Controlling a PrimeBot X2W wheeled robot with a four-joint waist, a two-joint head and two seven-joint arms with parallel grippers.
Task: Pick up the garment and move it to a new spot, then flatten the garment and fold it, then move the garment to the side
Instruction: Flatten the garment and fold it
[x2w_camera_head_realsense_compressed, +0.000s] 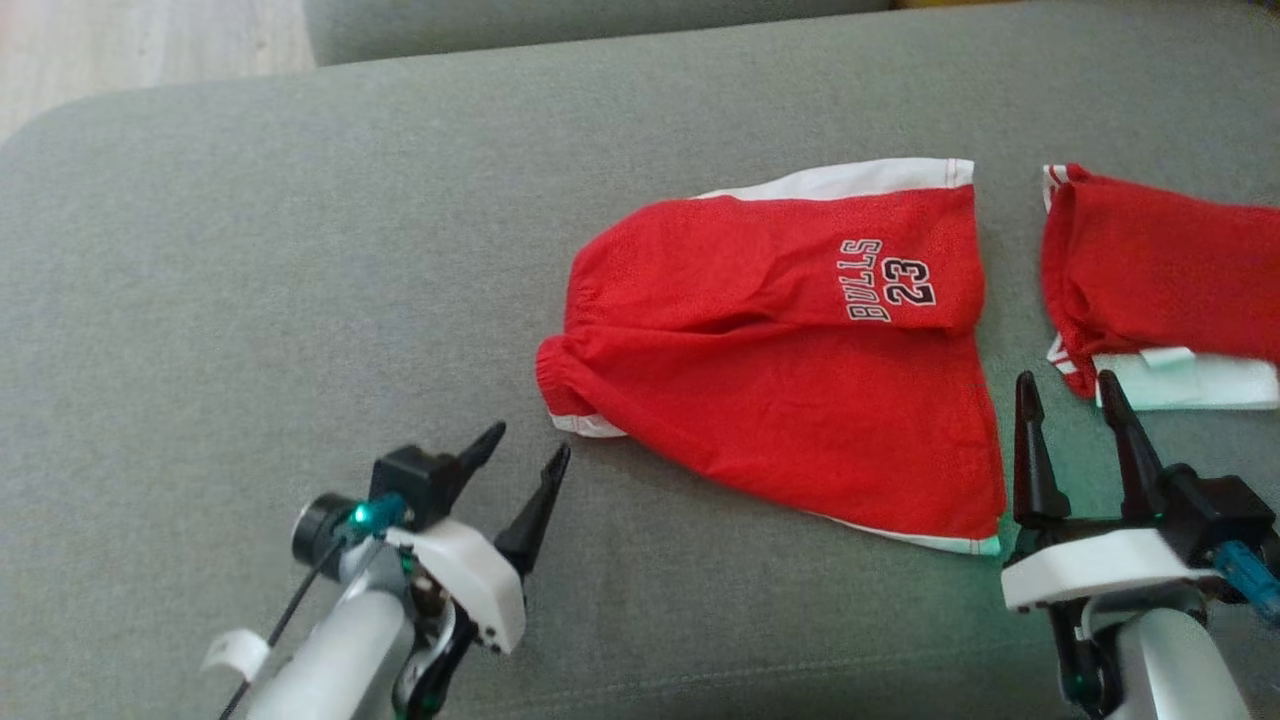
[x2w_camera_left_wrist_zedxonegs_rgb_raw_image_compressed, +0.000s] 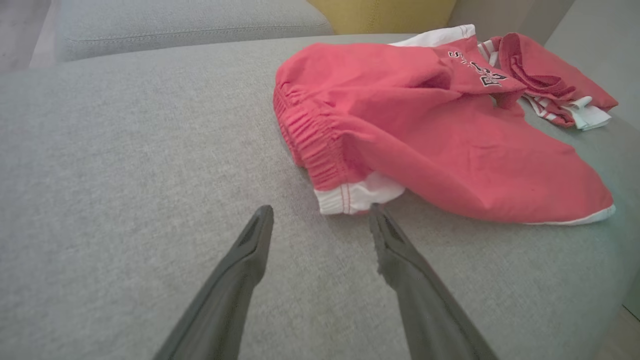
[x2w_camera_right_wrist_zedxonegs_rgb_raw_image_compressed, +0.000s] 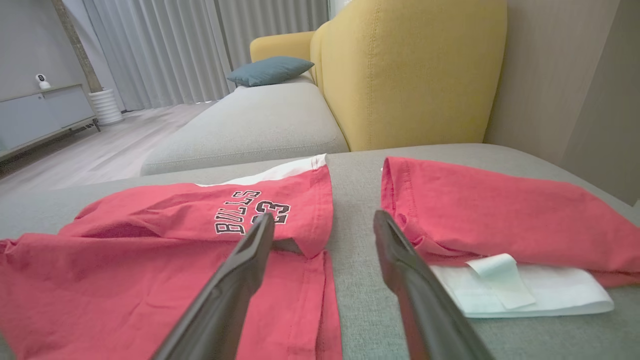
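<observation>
Grey cushion (x2w_camera_head_realsense_compressed: 250, 250) w/ red shorts (x2w_camera_head_realsense_compressed: 780, 390) lying mid-right, rumpled, white side trim, "BULLS 23" print. Left gripper (x2w_camera_head_realsense_compressed: 530, 440) fingers apart, near waistband (x2w_camera_head_realsense_compressed: 562, 345); right gripper (x2w_camera_head_realsense_compressed: 1066, 380) apart, just beside hem (x2w_camera_head_realsense_compressed: 988, 430).
Left wrist: gathered waistband, white corner just past fingertips.
Right wrist: second red garment (x2w_camera_right_wrist_zedxonegs_rgb_raw_image_compressed: 500, 210) beside shorts, not touching.

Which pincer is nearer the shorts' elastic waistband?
Left. The left pincer sits just short of the waistband; the right pincer is beside the opposite hem of the shorts.
</observation>
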